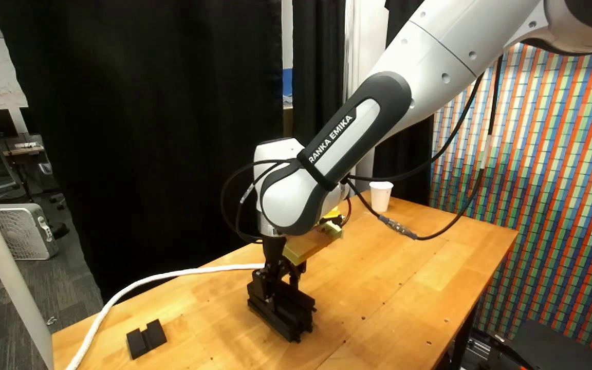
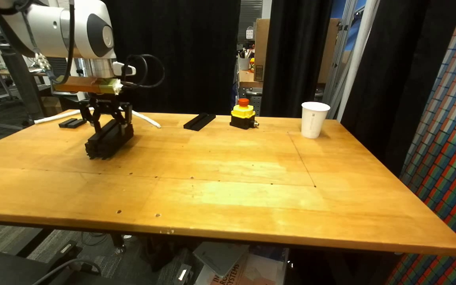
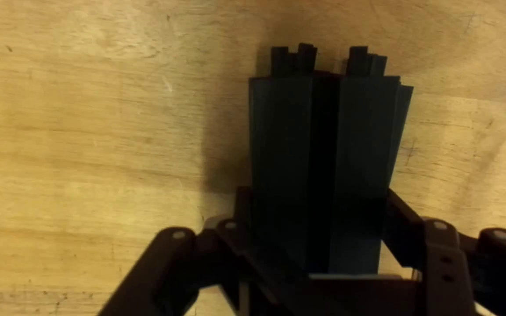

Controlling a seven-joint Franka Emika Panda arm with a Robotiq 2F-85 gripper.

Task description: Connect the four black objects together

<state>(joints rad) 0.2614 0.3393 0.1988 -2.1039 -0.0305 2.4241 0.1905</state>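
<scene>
Bg: blk curtains [image 2: 172, 59], wooden tabletop [image 2: 251, 166] in front. White paper cup [image 2: 315, 122] upright nr edge, can't see what's in it. Bg pot [image 2: 244, 63] w/ pen-like items [image 2: 244, 53]; cardboard box [image 2: 265, 47] beside it, contents hidden. Blk bars [image 2: 111, 140] stacked, well apart from cup; end effector [image 3: 317, 202] clamped on them from both sides per wrist view. Exact bar count unclear, ditto if touching wood.

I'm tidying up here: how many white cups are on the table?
1: the white cup stands upright on the table, right of the red button in an exterior view. The arm could hide others.
</scene>
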